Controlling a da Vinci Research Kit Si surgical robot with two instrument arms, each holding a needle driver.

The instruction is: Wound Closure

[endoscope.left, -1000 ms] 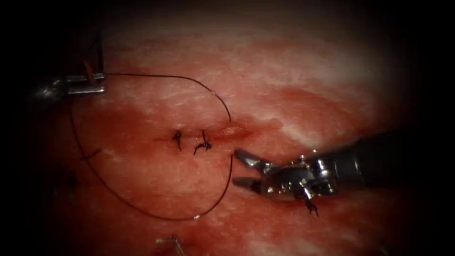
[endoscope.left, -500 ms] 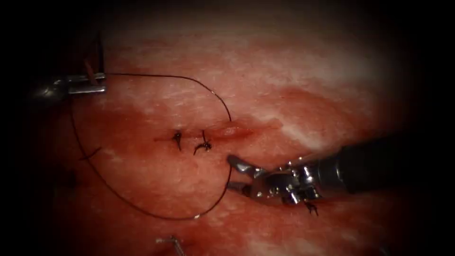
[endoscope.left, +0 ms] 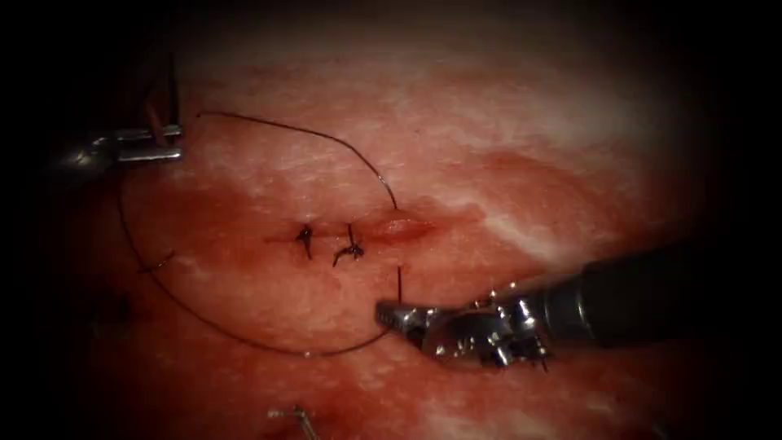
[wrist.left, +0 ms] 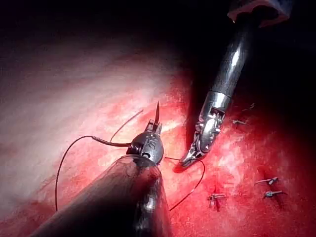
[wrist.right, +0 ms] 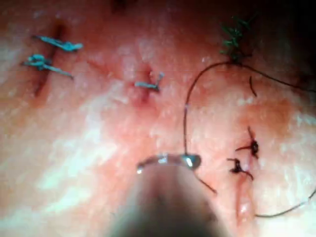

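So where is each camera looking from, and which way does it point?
Endoscope view: above and in front of the tissue, looking down at the cut; left tool holds the needle off the tissue, right tool is shut on the thread.
Left wrist view: by the left arm's wrist, looking along its shaft at its own jaws; the right tool is there too.
Right wrist view: by the right arm's wrist, looking along its shaft at its own jaws.
Shared: all three show the thread and tied stitches.
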